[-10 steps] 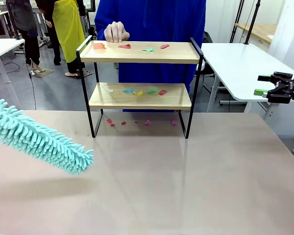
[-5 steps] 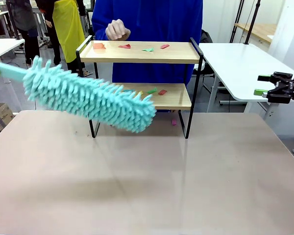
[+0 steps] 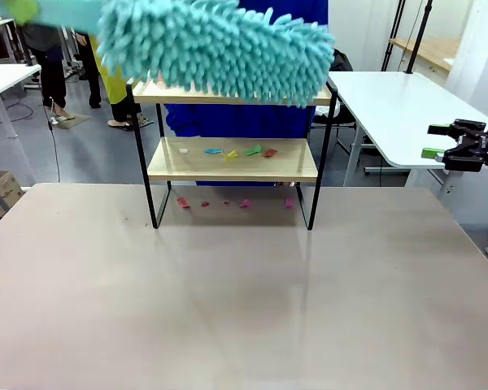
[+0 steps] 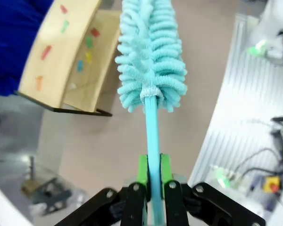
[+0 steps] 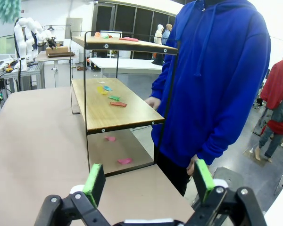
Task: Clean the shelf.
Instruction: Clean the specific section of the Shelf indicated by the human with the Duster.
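Observation:
My left gripper (image 4: 152, 181) is shut on the thin teal handle of a fluffy teal duster (image 4: 151, 56). In the front view the duster head (image 3: 220, 49) hangs across the top board of the shelf (image 3: 179, 166) and hides that board's surface. Coloured paper scraps (image 3: 240, 151) lie on the lower board, and more scraps (image 3: 228, 203) lie on the table under the shelf. My right gripper (image 3: 451, 140) is open and holds nothing, off to the right, well clear of the shelf. Its wrist view shows the shelf (image 5: 99, 110) end-on past the right gripper (image 5: 148, 181).
A person in a blue hoodie (image 5: 217, 84) stands right behind the shelf, one hand near its lower board. A white side table (image 3: 398, 106) stands at the right. The beige table (image 3: 244, 301) stretches bare in front of the shelf.
The duster has swung up and to the right, from low at the table's left to level with the top board. The person's hand has moved from that board down to near the lower one. The right gripper has not moved.

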`<state>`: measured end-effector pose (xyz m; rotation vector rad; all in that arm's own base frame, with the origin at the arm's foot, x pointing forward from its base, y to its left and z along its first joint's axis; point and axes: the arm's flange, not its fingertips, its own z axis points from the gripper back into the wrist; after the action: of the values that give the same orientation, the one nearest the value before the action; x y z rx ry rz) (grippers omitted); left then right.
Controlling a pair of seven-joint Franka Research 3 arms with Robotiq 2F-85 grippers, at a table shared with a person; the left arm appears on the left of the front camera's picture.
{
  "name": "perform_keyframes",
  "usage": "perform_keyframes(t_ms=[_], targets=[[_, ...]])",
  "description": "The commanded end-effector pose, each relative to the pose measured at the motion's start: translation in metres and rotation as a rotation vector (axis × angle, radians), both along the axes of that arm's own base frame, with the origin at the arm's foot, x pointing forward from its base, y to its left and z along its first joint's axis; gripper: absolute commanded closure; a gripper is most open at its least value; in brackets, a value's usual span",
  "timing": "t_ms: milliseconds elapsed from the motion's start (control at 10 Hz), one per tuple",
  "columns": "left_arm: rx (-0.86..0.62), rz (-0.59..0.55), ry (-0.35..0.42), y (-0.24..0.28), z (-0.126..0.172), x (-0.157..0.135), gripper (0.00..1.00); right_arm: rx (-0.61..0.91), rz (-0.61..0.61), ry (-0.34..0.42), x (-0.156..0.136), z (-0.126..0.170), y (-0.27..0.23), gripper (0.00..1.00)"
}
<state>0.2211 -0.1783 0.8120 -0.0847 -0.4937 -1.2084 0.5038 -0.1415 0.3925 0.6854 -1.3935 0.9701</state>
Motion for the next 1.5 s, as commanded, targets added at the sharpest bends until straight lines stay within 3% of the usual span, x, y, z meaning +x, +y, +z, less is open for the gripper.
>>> perform_keyframes(t_ms=[0, 100, 300, 400, 900, 1100, 1400], targets=[[0.051, 0.161, 0.021, -0.041, 0.037, -0.004, 0.87, 0.000, 0.002, -0.005, 0.000, 0.002, 0.002, 0.00], [0.039, 0.247, 0.001, -0.065, 0.046, 0.002, 0.87, 0.000, 0.002, -0.005, 0.000, 0.002, 0.002, 0.00], [0.040, 0.195, 0.068, -0.094, 0.040, 0.016, 0.87, 0.000, 0.002, -0.005, 0.000, 0.002, 0.002, 0.00], [0.010, 0.217, 0.005, -0.073, 0.034, -0.005, 0.87, 0.000, 0.002, -0.005, 0.000, 0.002, 0.002, 0.00], [0.005, 0.221, 0.020, -0.081, 0.040, -0.001, 0.87, 0.000, 0.002, -0.005, 0.000, 0.002, 0.002, 0.00], [0.061, 0.411, -0.034, -0.144, 0.043, -0.001, 0.87, 0.000, 0.002, -0.005, 0.000, 0.002, 0.002, 0.00], [-0.049, 0.584, -0.082, -0.202, 0.031, 0.028, 0.87, 0.000, 0.002, -0.005, 0.000, 0.002, 0.002, 0.00]])
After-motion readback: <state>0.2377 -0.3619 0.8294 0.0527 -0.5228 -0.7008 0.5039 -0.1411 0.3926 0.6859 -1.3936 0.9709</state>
